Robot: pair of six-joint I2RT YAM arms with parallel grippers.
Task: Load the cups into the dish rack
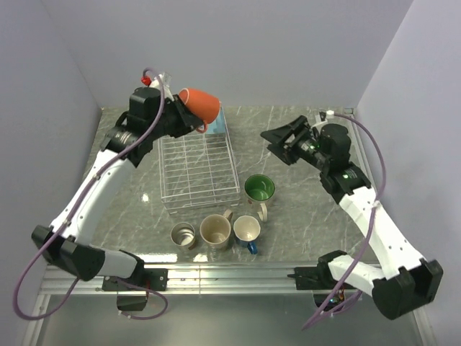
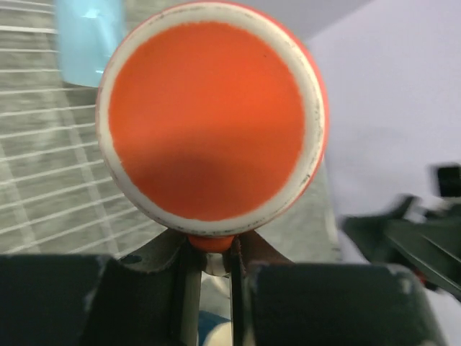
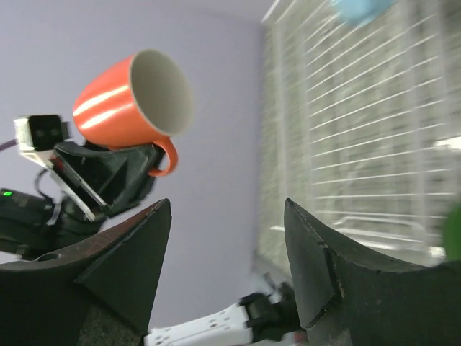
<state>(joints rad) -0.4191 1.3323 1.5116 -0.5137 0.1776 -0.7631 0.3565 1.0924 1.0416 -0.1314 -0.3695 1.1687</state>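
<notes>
My left gripper (image 1: 189, 120) is shut on the handle of the orange mug (image 1: 200, 103) and holds it tipped above the far end of the dish rack (image 1: 202, 196). The left wrist view shows the mug's round base (image 2: 209, 119) above the closed fingers (image 2: 189, 277). A light blue mug (image 1: 216, 124) lies in the rack's far end. My right gripper (image 1: 271, 138) is open and empty to the right of the rack; its view shows the orange mug (image 3: 115, 101) and the rack (image 3: 360, 144). On the table stand the green-inside mug (image 1: 258, 189), steel mug (image 1: 183, 234), beige mug (image 1: 215, 231) and white mug with a blue handle (image 1: 246, 231).
The three front mugs stand in a row just in front of the rack's near edge. The green-inside mug stands at the rack's near right corner. Grey walls close in the table at the left, back and right.
</notes>
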